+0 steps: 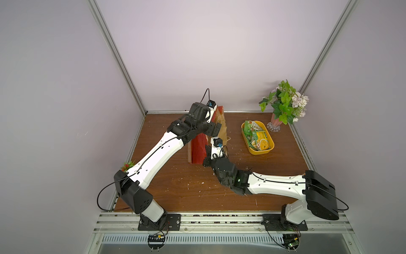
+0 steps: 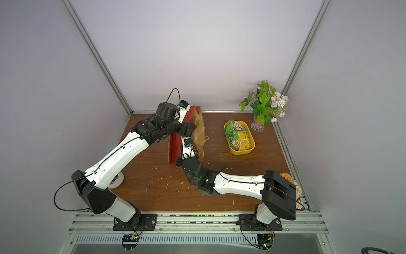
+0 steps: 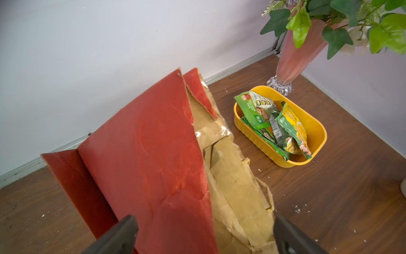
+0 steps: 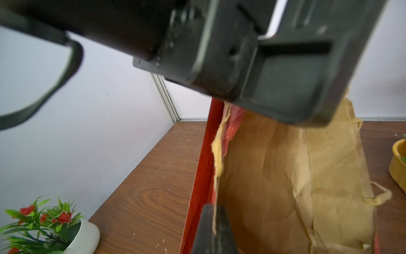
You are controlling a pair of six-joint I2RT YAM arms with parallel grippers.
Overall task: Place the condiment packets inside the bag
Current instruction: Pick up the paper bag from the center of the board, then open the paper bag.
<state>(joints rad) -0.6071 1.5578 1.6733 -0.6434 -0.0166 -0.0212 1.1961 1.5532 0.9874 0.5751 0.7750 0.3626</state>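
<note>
Jaws of the left gripper stand wide apart, one on each side of the bag's red wall. Jaws of the right gripper are pinched together on a thin torn edge of the bag at its near end. The left arm stretches diagonally from the front corner, its wrist bent down over the bag's far end. The right arm lies low, its forearm pointing across toward the bag. The bag stands mid-table with its brown inside showing. The packets lie heaped in a yellow tub, apart from the bag and beside a vase.
</note>
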